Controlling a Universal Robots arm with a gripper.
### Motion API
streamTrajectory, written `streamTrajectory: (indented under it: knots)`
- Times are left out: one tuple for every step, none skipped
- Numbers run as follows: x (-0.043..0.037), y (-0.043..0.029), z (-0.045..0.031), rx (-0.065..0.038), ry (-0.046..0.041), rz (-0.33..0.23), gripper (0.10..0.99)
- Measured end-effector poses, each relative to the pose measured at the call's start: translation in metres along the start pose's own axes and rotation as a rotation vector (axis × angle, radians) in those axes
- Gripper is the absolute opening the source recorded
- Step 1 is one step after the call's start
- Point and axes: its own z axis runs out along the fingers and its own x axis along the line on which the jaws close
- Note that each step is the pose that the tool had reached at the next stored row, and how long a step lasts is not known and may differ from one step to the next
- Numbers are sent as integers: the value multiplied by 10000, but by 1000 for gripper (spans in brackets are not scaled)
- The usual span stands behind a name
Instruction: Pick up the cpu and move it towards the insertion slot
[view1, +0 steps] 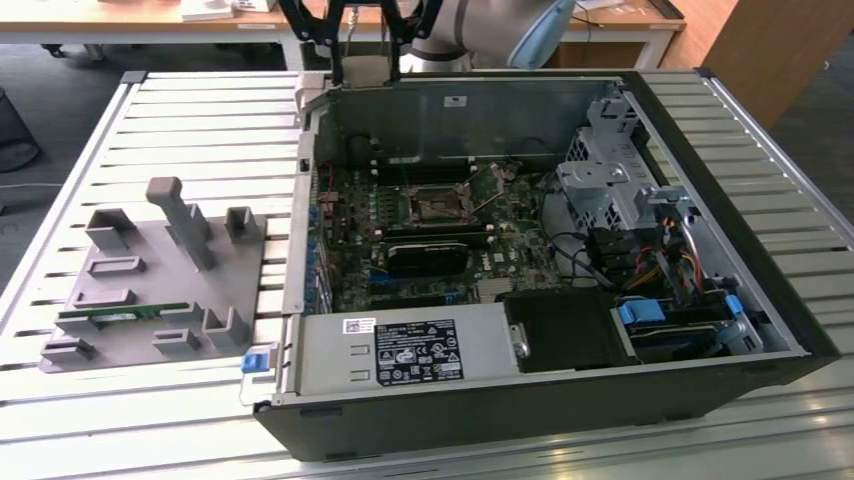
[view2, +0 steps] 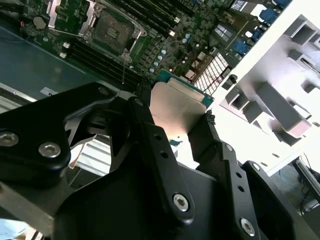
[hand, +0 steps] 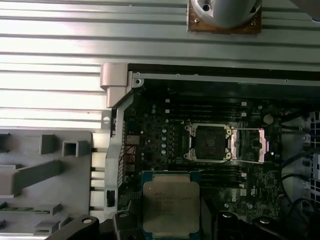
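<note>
The tool (view2: 175, 127) is clamped on the cpu (hand: 171, 207), its two black fingers (view2: 160, 150) pressing opposite edges so the silver top stays uncovered and the underside is free to go down into a seat. In the first wrist view the chip sits at the lower middle of the frame, held flat with its silver face up; it is nearly square, so it has no clear long axis, and its edges run parallel with the edges of the insertion slot (hand: 209, 142), which lies just above it in the frame, at centre right, with its silvery bracket folded open beside it. Chip and socket are apart, the chip hanging above the green board (hand: 165, 135) inside the open computer case (view1: 561, 400). In the exterior view the grey holder tray (view1: 147, 290) rests on the slatted bench (view1: 174, 110) at left centre, beside the case.
</note>
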Motion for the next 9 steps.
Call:
streamTrajectory:
  knots:
    - [-23,16,5,0,-1,1,545]
    - [-45,33,11,2,-1,2,545]
    - [-66,49,15,5,-2,2,545]
    - [-88,66,20,8,-1,3,545]
    - [-110,83,25,11,0,4,545]
    - [-132,97,30,13,-1,6,545]
    - [-156,111,34,14,-1,7,545]
    - [-179,124,38,14,-1,10,545]
    - [-203,136,42,14,-2,11,545]
